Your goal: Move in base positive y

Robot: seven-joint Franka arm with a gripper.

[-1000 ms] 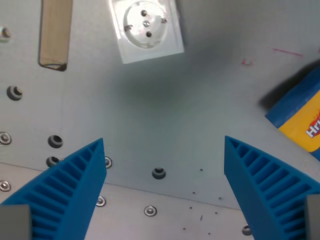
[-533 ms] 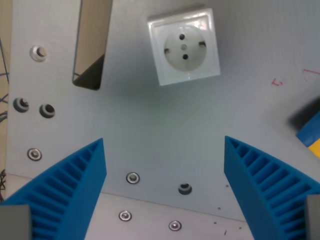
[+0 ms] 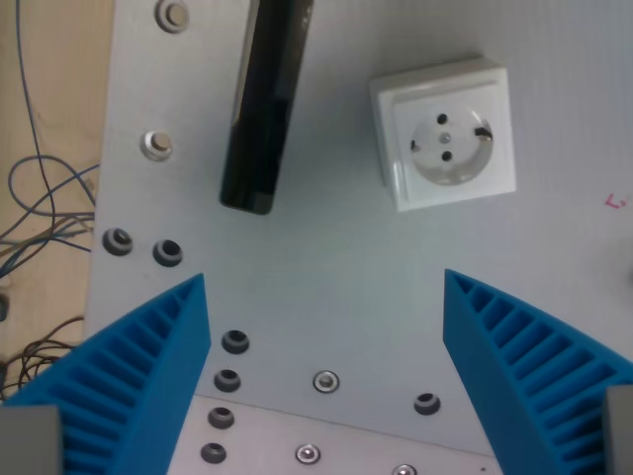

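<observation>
Above the grey plate [image 3: 326,287], the gripper [image 3: 326,297] hangs with its blue ribbed jaws spread wide and nothing between them, one jaw at the wrist view's lower left and the other at its lower right. Beyond the gap, toward the top right, a white socket [image 3: 445,134] sits on the plate, slightly turned. To its left, well apart from it, a dark slot [image 3: 265,104] runs from the top edge down to a rounded end. Screws [image 3: 324,381] and small holes [image 3: 166,252] dot the plate near the jaws and along its left side. Past the plate's left edge lies a wooden table [image 3: 54,119] with thin blue and dark cables [image 3: 45,213] looping across it
</observation>
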